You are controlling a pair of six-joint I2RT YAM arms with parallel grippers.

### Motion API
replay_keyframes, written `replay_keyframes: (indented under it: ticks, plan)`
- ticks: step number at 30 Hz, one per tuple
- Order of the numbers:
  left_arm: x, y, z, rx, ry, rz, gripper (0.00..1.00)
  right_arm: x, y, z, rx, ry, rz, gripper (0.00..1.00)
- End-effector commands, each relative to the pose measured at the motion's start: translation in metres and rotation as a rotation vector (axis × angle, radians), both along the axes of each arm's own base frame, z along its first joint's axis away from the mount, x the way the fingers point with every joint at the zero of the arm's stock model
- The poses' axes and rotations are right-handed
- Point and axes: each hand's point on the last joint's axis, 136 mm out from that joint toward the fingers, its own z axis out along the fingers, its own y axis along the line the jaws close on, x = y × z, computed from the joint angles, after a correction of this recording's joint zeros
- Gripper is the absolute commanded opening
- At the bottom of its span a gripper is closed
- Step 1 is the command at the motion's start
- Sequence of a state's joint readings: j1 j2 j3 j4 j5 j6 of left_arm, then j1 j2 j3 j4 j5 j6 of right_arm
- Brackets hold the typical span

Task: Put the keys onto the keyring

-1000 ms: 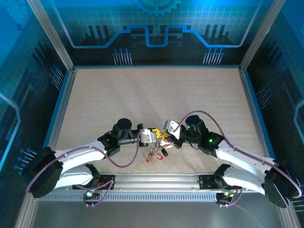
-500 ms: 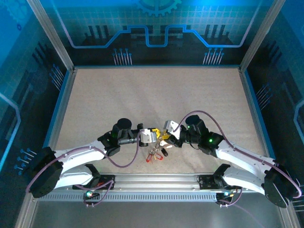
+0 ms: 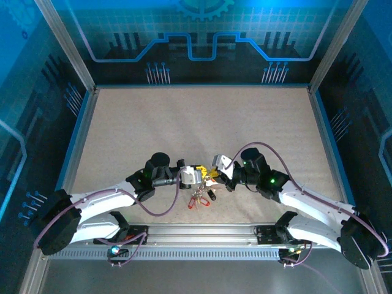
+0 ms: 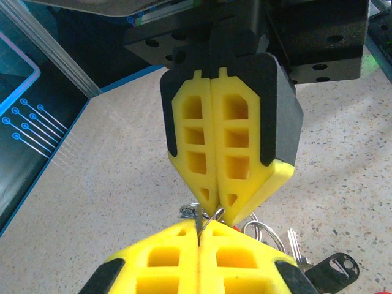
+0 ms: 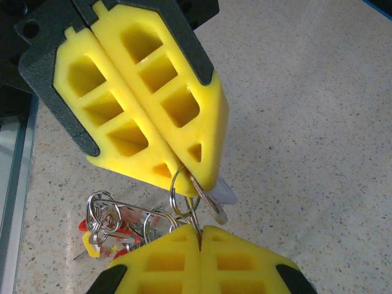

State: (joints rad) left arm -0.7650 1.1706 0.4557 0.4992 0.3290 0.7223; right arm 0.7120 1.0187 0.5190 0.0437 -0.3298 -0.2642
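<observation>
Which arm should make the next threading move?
Left, likely. The left gripper and right gripper both pinch the ring, tip to tip; the pale key hangs beside right's tips, so right anchors.

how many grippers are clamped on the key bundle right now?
2. The left gripper and the right gripper meet tip to tip, both shut on the same wire ring. The keys bunch beside it.
</observation>
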Motion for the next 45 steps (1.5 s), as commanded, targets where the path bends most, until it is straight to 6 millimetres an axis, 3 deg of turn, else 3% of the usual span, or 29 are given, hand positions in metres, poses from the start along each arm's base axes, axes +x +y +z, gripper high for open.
replay_keyframes:
  ticks: [1,5,9,11,14,16,19,21,22,24,33,41,45]
  plan:
    - [0.002,0.004,0.005,-0.001,-0.065,0.014,0.00,-0.002,-0.002,0.004,0.041,-0.002,0.003,0.00]
    - [0.005,0.014,-0.012,0.050,-0.083,0.058,0.00,-0.001,-0.009,0.007,0.090,0.001,-0.023,0.00]
    - [0.006,0.016,-0.016,0.039,-0.085,0.073,0.00,-0.005,-0.012,0.005,0.096,0.015,-0.009,0.00]
    - [0.004,0.013,-0.015,0.019,-0.078,0.055,0.22,-0.006,-0.011,0.005,0.099,0.015,0.001,0.00]
    - [0.001,0.009,-0.014,-0.005,-0.067,0.034,0.25,-0.005,-0.010,0.007,0.103,0.008,0.005,0.00]
    - [0.001,0.007,-0.016,-0.011,-0.056,0.026,0.24,-0.004,-0.009,0.009,0.100,0.002,0.005,0.00]
    - [-0.003,0.004,-0.017,-0.018,-0.043,0.000,0.06,-0.002,-0.009,0.008,0.086,-0.001,0.003,0.00]
    - [-0.002,0.003,-0.018,-0.022,-0.036,0.004,0.04,-0.001,-0.010,0.009,0.075,-0.006,0.006,0.00]
    - [-0.001,0.004,-0.018,-0.022,-0.034,0.010,0.05,-0.001,-0.011,0.009,0.074,-0.010,0.006,0.00]
    - [0.003,0.005,-0.021,-0.022,-0.014,0.032,0.28,0.000,-0.011,0.010,0.076,-0.015,0.007,0.00]
    - [0.011,0.010,-0.037,-0.079,0.112,0.095,0.49,0.001,-0.009,0.011,0.069,-0.027,0.032,0.00]
    - [0.031,0.003,-0.042,-0.152,0.151,0.116,0.50,0.002,-0.008,0.014,0.057,-0.041,0.048,0.00]
    - [0.029,-0.005,-0.041,-0.202,0.148,0.071,0.50,0.003,-0.009,0.014,0.053,-0.040,0.047,0.00]
